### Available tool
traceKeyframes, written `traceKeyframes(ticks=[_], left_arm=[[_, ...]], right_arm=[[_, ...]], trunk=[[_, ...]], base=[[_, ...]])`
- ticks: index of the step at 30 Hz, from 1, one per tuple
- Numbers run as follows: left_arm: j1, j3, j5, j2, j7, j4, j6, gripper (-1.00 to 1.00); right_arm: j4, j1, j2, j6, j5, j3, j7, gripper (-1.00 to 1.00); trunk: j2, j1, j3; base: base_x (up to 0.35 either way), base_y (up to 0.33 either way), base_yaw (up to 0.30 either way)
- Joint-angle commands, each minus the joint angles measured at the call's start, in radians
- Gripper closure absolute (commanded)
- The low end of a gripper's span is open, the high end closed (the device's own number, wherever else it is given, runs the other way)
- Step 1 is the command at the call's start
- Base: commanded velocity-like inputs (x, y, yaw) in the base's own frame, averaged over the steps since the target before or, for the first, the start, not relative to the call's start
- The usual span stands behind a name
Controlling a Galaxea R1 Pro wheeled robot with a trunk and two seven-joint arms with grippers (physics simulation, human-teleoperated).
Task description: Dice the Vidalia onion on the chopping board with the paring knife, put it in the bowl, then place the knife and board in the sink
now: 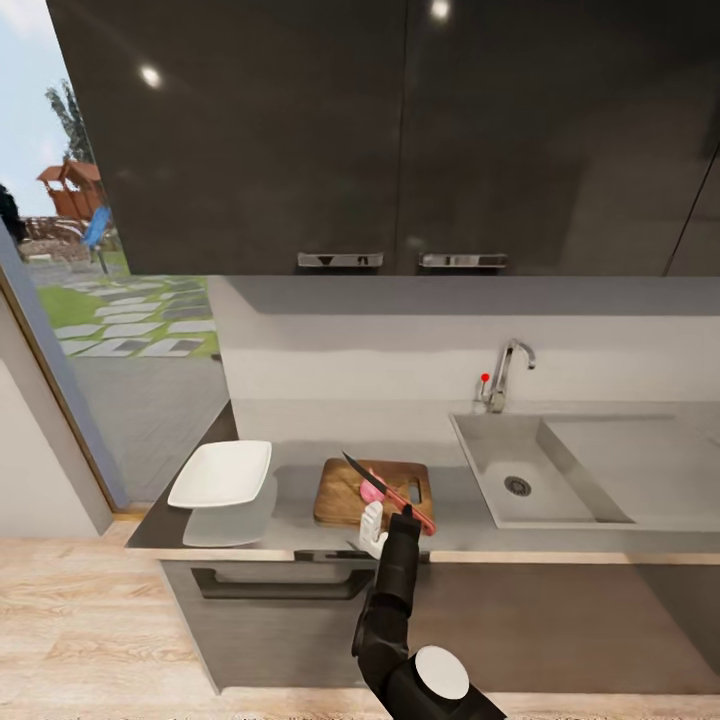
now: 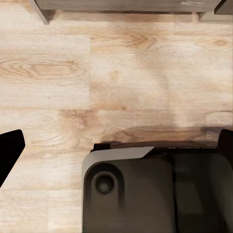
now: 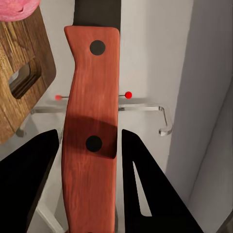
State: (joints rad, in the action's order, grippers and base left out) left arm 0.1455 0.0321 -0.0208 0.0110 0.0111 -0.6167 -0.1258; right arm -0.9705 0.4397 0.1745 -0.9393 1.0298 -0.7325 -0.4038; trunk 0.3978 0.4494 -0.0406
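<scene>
Progress: onion [image 1: 371,491] already out of the sink [image 1: 520,470] and resting on the chopping board [image 1: 345,495], apparently whole; I'd judge the dicing not yet begun, so cutting, filling the bowl [image 1: 222,472] and putting knife and board in the sink are all left.

Right arm: lower centre of the head view, reaching up to the near edge of the surface [image 1: 300,520], its gripper [image 1: 375,528] at the board's front edge.

Right fingers: closed on the paring knife; in the right wrist view the two dark fingers [image 3: 145,179] flank the red handle [image 3: 92,126] on either side, pressed close to it.

Paring knife: handle [image 1: 410,505] held low, dark blade [image 1: 358,468] slanting toward the upper left of the board, passing just beside or over the onion; I cannot tell whether it touches.

Onion relative to fingers: beyond the fingertips, just past the handle, a pink edge at the upper left of the right wrist view [image 3: 19,8].

Left fingers: spread apart, empty, dark tips [image 2: 9,150] at the frame's sides over wooden floor [image 2: 121,73] and the robot's base [image 2: 150,194].

Bowl: left of the board, white, empty.

Sink: right of the board, basin bare, tap [image 1: 505,372] behind.
</scene>
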Motion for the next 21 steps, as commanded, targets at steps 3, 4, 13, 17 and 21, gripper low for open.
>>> traceKeyframes(ticks=[3, 4, 13, 17, 21], left_arm=[[0.0, 0.002, -0.002, 0.0, 0.001, 0.002, -0.002, -1.0], [0.0, 0.002, -0.002, 0.0, 0.001, 0.002, -0.002, -1.0], [0.0, 0.002, -0.002, 0.0, 0.001, 0.003, -0.002, -1.0], [0.0, 0.002, -0.002, 0.0, 0.001, 0.003, -0.002, -1.0], [0.0, 0.002, -0.002, 0.0, 0.001, 0.003, -0.002, -1.0]], right_arm=[[0.001, 0.002, 0.0, -0.006, -0.003, -0.004, -0.006, 1.0], [0.001, 0.002, 0.0, -0.006, -0.003, -0.004, -0.006, 1.0], [0.001, 0.002, 0.0, -0.006, -0.004, -0.004, -0.006, 1.0], [0.001, 0.002, 0.0, -0.006, -0.004, -0.004, -0.007, 1.0], [0.001, 0.002, 0.0, -0.006, -0.004, -0.005, -0.006, 1.0]], trunk=[[0.002, 0.001, -0.006], [0.002, 0.001, -0.008], [0.002, 0.001, -0.019], [0.002, 0.001, -0.02], [0.002, 0.001, -0.02]], base=[[0.0, 0.0, 0.0], [0.0, 0.0, 0.0], [0.0, 0.0, 0.0], [0.0, 0.0, 0.0], [0.0, 0.0, 0.0]])
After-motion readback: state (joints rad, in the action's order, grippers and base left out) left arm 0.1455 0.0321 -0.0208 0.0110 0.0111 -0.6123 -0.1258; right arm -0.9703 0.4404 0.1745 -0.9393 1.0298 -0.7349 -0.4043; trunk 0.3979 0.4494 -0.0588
